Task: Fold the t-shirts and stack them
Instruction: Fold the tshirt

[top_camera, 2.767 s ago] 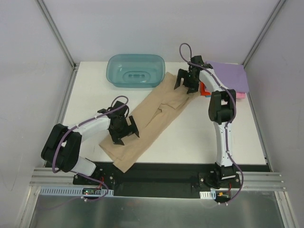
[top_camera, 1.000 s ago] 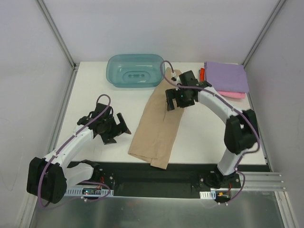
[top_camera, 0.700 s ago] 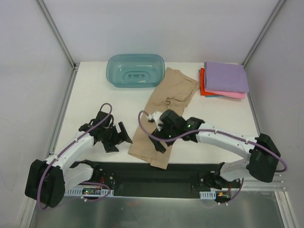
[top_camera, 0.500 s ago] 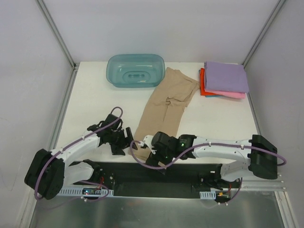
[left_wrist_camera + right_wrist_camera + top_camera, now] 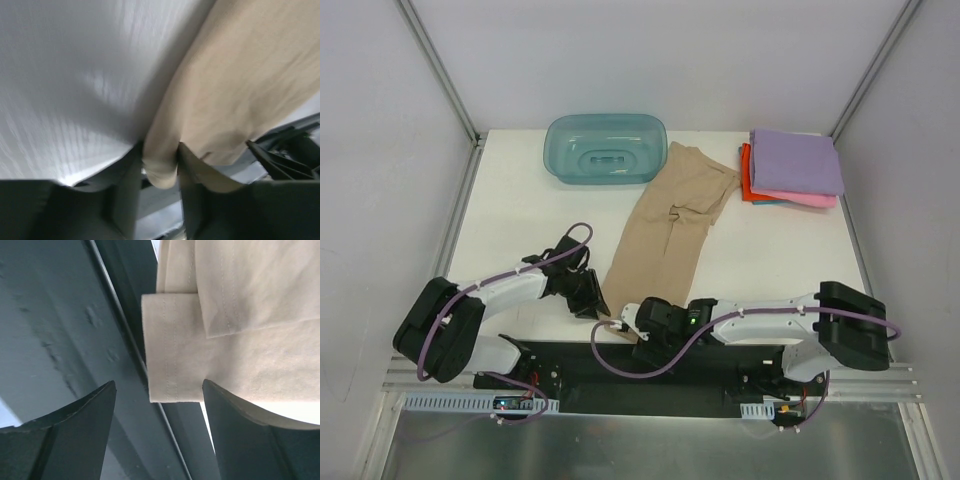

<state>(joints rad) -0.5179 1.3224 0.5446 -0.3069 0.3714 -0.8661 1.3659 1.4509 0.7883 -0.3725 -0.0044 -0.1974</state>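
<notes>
Top external view showed the tan t-shirt (image 5: 672, 235) lying as a long narrow strip on the table (image 5: 520, 200), running from beside the teal tub (image 5: 606, 148) at upper centre down to the lower centre of the frame. Its near hem hung slightly over the black base plate (image 5: 720, 362). Folded purple (image 5: 798, 160), pink (image 5: 812, 199) and red-orange (image 5: 748, 182) shirts sat stacked at upper right, close beside its far end.

Both arms reached low to that near hem. In the left wrist view, the left gripper (image 5: 159, 167) was clamped on a rolled fold of the shirt's left edge, with cloth filling the gap between its fingers. In the right wrist view, the right gripper (image 5: 158, 390) stood with its jaws apart around the stitched hem corner; one finger met the cloth and the other was clear of it.

The step in hand looked like taking the near hem to fold the strip over on itself. Done well, the right claw would need to bite every layer at its corner before any lift. Both ends should then rise level and together, kept lightly taut so the strip would not twist or drag.
</notes>
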